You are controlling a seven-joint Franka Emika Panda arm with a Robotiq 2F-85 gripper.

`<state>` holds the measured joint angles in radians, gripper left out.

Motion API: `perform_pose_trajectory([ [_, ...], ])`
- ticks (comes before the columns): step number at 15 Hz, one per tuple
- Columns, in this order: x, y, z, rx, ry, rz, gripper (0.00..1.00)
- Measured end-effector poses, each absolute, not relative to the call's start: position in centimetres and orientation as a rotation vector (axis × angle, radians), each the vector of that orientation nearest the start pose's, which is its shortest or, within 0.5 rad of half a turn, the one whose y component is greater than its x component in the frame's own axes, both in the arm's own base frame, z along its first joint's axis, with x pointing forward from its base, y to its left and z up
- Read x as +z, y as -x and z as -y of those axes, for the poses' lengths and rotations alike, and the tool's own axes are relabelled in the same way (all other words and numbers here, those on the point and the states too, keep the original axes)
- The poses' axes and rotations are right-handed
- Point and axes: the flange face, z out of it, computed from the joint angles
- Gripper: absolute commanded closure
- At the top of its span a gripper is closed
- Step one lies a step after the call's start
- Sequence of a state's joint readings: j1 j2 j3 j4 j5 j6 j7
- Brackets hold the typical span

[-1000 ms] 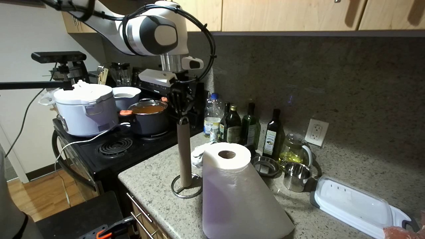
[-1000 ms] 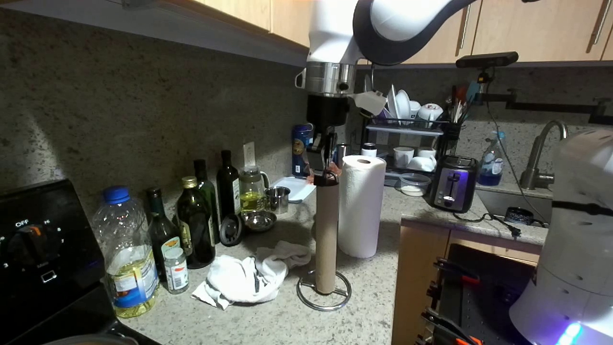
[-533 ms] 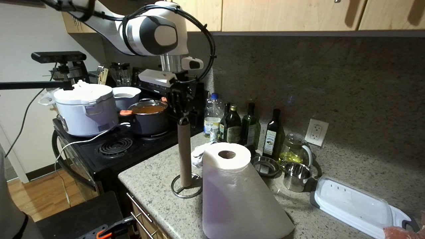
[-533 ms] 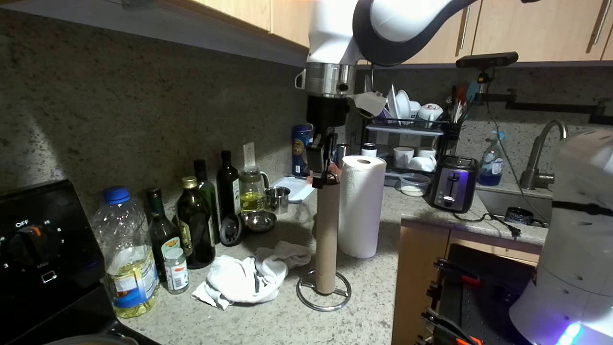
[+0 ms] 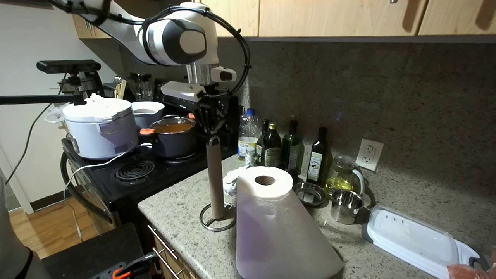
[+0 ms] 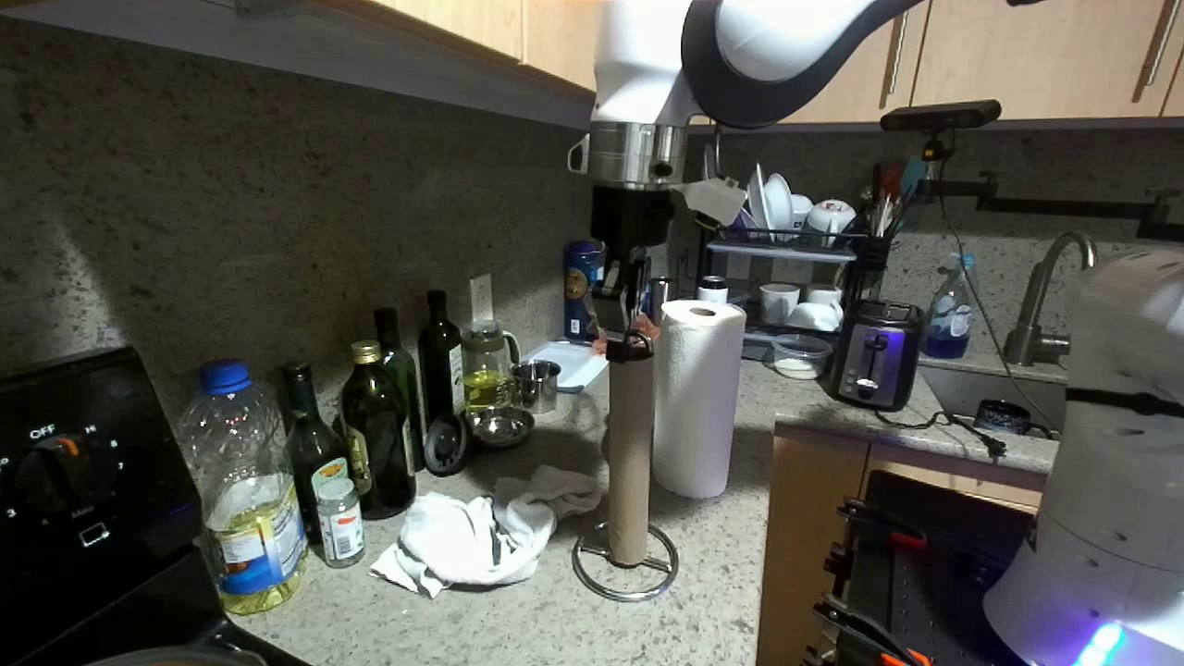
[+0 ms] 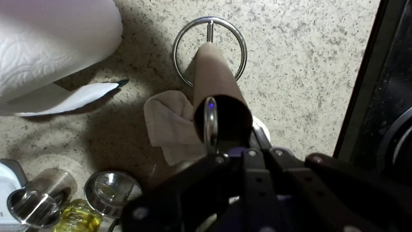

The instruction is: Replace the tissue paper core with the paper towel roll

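The tissue paper core (image 5: 215,180), a slim brown cardboard tube, stands nearly upright around the rod of the metal holder, whose looped top (image 7: 210,124) pokes out of the tube's mouth in the wrist view. Its lower end rests at the holder's ring base (image 6: 625,597). My gripper (image 7: 258,138) points down at the core's upper rim (image 7: 248,109). The fingers are together, and appear to pinch one side of the tube wall; the exact contact is dark. Beside the holder, the white paper towel roll (image 5: 267,228) stands on the counter with a loose sheet (image 7: 74,101) trailing.
A crumpled white cloth (image 6: 481,536) lies near the holder. Several dark bottles (image 6: 375,435) and a jug of yellow liquid (image 5: 341,180) line the wall. Near them are a steel cup (image 5: 346,207) and a white tray (image 5: 414,240). The stove (image 5: 128,182) borders the counter.
Half a second ago the fingers stood somewhat parted at the core's rim; now they are together again. The core's top has shifted very slightly. The roll and holder base stay put.
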<state>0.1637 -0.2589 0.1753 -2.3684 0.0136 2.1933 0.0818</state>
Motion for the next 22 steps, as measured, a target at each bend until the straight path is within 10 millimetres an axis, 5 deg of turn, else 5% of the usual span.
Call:
perform_pose_trajectory([
  [2, 43.23, -44.05, -15.76, -0.134, 3.131, 0.386, 0.82],
  [15, 43.29, -44.01, -15.80, -0.136, 3.130, 0.386, 0.81],
  [20, 43.38, -43.80, -15.70, -0.139, 3.132, 0.384, 0.62],
  [22, 43.36, -43.72, -15.67, -0.138, 3.132, 0.383, 0.69],
])
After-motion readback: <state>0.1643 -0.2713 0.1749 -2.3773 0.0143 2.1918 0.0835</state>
